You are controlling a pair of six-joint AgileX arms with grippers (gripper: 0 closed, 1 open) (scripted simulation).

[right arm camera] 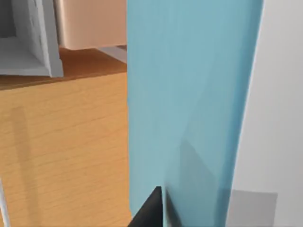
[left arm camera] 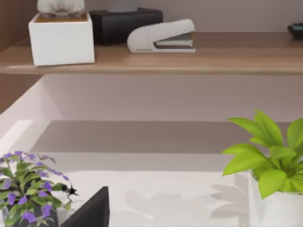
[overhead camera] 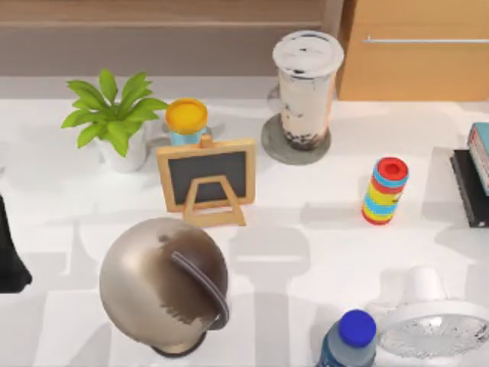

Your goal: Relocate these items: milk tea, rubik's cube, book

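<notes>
white tabletop (overhead camera: 306, 229) crowds the blue-capped bottle (overhead camera: 348, 340) and fan (overhead camera: 435, 325) in front, while farther off the milk tea (overhead camera: 306, 92) stands on its coaster and the book (right arm camera: 189, 94) at the right edge looms before my right gripper, whose opening i cannot tell, so a careless lift could tip the book against the black book (overhead camera: 467, 187) beneath.

White table (overhead camera: 306, 222), wooden cabinet (overhead camera: 416, 69) behind

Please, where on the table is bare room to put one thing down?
Free: between the chalkboard easel and the striped cylinder, in front of the milk tea. Crowded: around the plant, metal globe, blue-capped bottle and white fan.
</notes>
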